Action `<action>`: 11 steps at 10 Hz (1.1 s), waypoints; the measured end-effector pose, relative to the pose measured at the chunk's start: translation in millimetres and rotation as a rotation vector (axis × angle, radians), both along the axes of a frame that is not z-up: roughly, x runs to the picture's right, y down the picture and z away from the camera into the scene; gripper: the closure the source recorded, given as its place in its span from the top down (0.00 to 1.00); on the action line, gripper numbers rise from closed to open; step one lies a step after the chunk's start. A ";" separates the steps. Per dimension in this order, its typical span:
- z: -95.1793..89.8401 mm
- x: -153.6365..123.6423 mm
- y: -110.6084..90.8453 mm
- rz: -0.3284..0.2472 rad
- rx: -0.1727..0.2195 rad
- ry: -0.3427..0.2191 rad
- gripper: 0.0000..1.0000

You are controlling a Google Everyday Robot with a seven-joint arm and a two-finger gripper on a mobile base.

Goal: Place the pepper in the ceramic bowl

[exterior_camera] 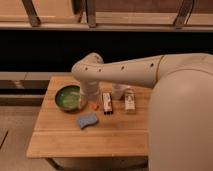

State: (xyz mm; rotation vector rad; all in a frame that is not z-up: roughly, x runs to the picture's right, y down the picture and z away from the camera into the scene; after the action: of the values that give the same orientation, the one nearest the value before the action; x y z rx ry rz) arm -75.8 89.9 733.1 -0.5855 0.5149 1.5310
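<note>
The green ceramic bowl (67, 97) sits at the back left of the wooden table (90, 137). A small orange-red bit, the pepper (94, 106), shows just right of the bowl, below the arm's wrist. My gripper (88, 102) hangs down between the bowl and the red-and-white packet (106, 102), high above the pepper. The wrist hides most of the gripper and part of the pepper.
A blue sponge (87, 120) lies in front of the bowl. A pale cup (118, 91) and a small bottle-like item (130, 100) stand right of the packet. My large white arm covers the right side of the view. A dark shelf runs behind the table.
</note>
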 end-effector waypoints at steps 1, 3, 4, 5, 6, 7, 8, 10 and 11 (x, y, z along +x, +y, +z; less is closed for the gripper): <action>-1.4 -5.3 0.5 0.001 0.000 -0.009 0.65; 0.3 -0.7 -0.2 -0.003 0.003 -0.002 0.65; 3.3 0.8 -4.1 0.003 0.020 -0.005 0.65; 15.1 13.1 -22.0 0.002 0.082 -0.017 0.65; 24.2 24.0 -38.6 -0.006 0.129 -0.031 0.65; 32.5 34.9 -54.7 -0.023 0.168 -0.046 0.65; 45.7 50.6 -76.6 -0.068 0.210 -0.071 0.65; 65.6 63.6 -101.1 -0.134 0.233 -0.124 0.65; 73.0 69.9 -109.1 -0.155 0.237 -0.144 0.65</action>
State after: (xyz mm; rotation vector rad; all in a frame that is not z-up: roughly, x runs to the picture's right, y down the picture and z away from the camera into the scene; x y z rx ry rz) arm -5.8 -19.2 806.1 -0.4564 0.2573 1.3674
